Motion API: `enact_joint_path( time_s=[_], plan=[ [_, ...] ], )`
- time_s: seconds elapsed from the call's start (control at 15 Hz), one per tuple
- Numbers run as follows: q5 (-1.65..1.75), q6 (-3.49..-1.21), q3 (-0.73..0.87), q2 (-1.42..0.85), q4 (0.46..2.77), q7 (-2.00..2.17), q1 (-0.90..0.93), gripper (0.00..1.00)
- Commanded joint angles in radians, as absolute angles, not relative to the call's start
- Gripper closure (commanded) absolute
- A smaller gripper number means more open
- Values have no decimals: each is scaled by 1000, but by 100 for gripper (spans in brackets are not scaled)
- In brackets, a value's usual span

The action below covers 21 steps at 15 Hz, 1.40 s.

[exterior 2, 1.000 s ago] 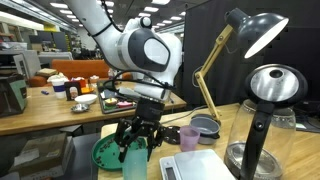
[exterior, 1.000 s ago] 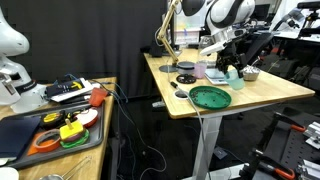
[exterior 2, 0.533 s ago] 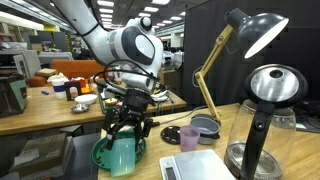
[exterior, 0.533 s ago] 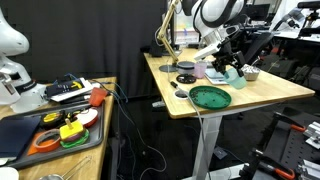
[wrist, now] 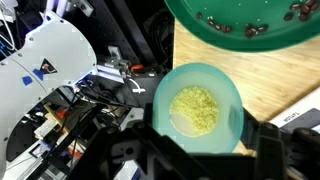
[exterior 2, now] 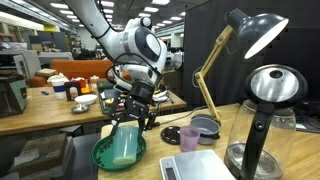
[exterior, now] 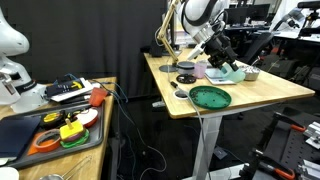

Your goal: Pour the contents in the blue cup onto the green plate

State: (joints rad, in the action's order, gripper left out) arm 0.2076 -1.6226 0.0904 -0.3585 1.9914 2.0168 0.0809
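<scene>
Wrist view looks straight down into the mouth of the blue cup [wrist: 228,82], and the contents [wrist: 195,108] lie as a pale yellowish heap on its bottom, none of them spilled. The tool [wrist: 200,130] is clenched on the cup, with a dark finger [wrist: 264,132] pressed against the cup's wall on each side. Just beyond the cup's mouth sits the green plate [wrist: 215,32], its rim close to the cup's edge; a few small dark bits [wrist: 250,30] lie scattered in it. Light wooden surface [wrist: 275,85] shows beside the cup and under the plate.

In an exterior view the blue cup [exterior 2: 124,147] hangs low from the tool [exterior 2: 130,125] and overlaps the green plate [exterior 2: 101,159] in the picture. It seems to lean rather than stand upright, though the angle makes this hard to judge. Beside them on the same surface stand a pink cup [exterior 2: 188,137], a clear jug [exterior 2: 264,115] and a desk lamp [exterior 2: 252,32].

In an exterior view from farther off, the tool [exterior: 226,64] holds the blue cup [exterior: 234,75] above the surface [exterior: 275,95], near the far rim of the green plate [exterior: 210,97]. Whether the cup's mouth is past that rim cannot be told at this size.
</scene>
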Motion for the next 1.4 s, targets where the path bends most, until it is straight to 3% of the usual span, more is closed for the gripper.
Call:
enact_joint_path(
  time_s=[0.0,0.47,1.33],
  plan=[
    [189,-1468,95,-458,1852,2064,77,48],
    [146,-1271,94,-611,1664,2096,78,48],
    [26,-1234,81,-726,1548,2035,89,48]
  ],
)
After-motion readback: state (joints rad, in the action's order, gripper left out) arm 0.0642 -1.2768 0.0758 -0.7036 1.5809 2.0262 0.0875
